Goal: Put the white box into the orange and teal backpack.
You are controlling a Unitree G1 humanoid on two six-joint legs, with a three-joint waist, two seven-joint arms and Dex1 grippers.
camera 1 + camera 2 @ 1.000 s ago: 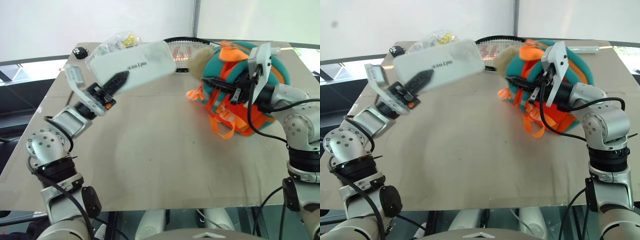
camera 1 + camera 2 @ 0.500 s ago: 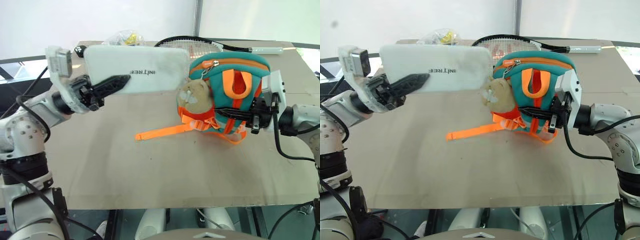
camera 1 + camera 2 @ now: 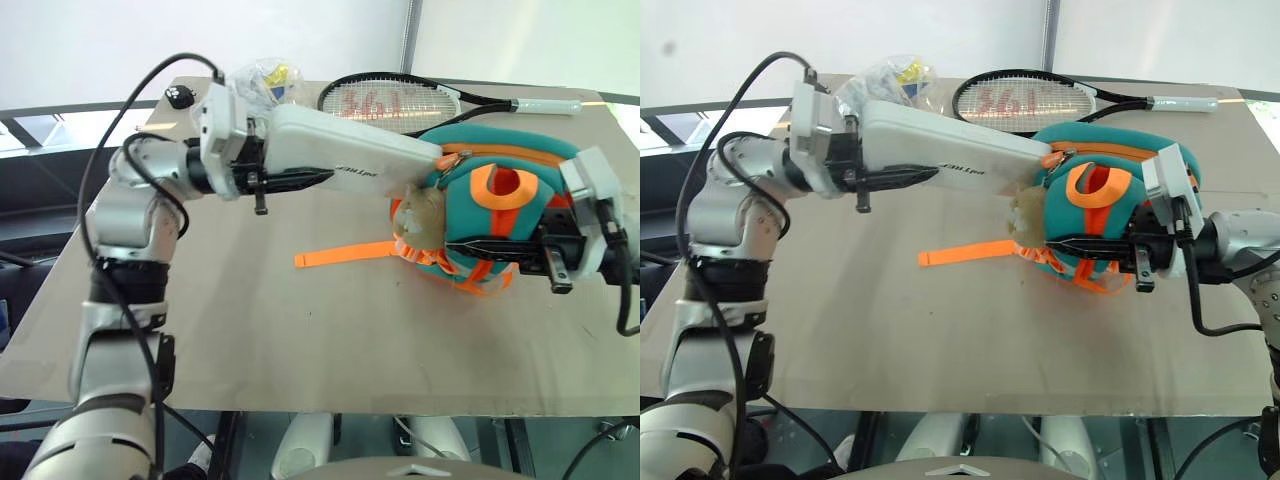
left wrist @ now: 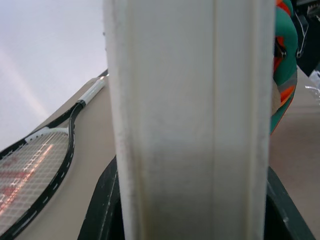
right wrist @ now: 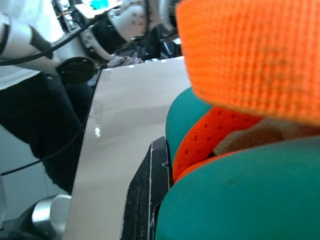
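The white box (image 3: 350, 160) is held level above the table, with my left gripper (image 3: 318, 172) shut on its near end. Its far end reaches the teal top of the orange and teal backpack (image 3: 505, 215), by the zip. The left wrist view looks along the box's edge (image 4: 190, 125) toward the backpack (image 4: 282, 75). The backpack stands upright at the right, a tan plush toy (image 3: 415, 215) hanging on its front. My right gripper (image 3: 1070, 243) is shut on the backpack's front near an orange strap (image 5: 250, 55). One loose orange strap (image 3: 340, 255) trails across the table.
A tennis racket (image 3: 400, 100) lies behind the backpack at the table's far edge. A crinkled clear plastic bag (image 3: 260, 80) and a small black object (image 3: 180, 97) sit at the far left corner. Bare tabletop (image 3: 300, 330) lies in front.
My left arm has swung the white box to the right and rolled it more onto its edge, bringing its far end to the backpack's top. My right gripper has drawn back to the right with the backpack.
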